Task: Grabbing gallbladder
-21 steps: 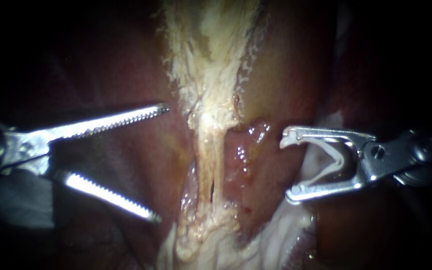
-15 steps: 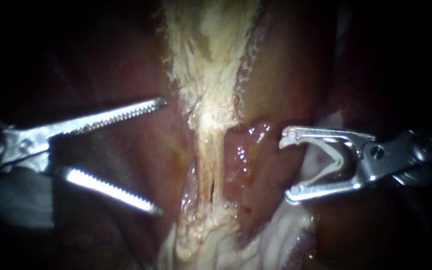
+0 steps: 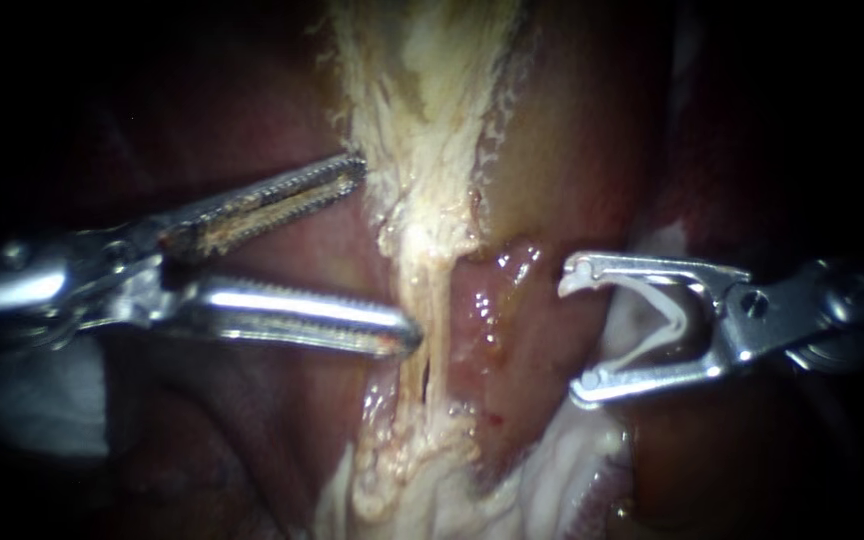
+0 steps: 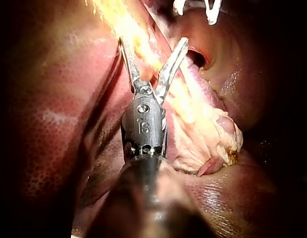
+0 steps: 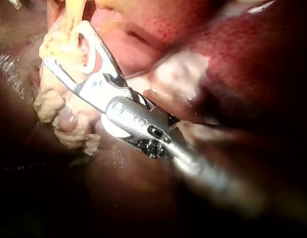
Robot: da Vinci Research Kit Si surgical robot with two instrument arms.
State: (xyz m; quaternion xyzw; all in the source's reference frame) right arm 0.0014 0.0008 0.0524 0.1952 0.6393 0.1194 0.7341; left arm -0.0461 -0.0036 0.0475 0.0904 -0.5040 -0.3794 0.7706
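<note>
The left instrument (image 3: 388,250) has its slim, toothed steel pincer spread wide, pinching nothing. Its upper jaw tip lies at the edge of the cream-coloured, frayed gallbladder (image 3: 422,90), and its lower jaw tip touches the thin pale strand (image 3: 430,300) into which that tissue narrows. In the left wrist view the same left instrument (image 4: 153,42) opens in a V, and the brightly lit strand (image 4: 143,42) runs across the gap between the jaws.

Across the strand and well apart from it, the right instrument (image 3: 574,332) has hooked metal jaws standing apart, and its pincer holds a white V-shaped clip (image 3: 667,320), one leg along each jaw. In the right wrist view the right instrument (image 5: 64,42) lies against lumpy cream tissue (image 5: 56,114).

The gallbladder fills the upper middle of the endoscope view. The dark red, smooth liver (image 3: 252,450) lies around it on both sides.
</note>
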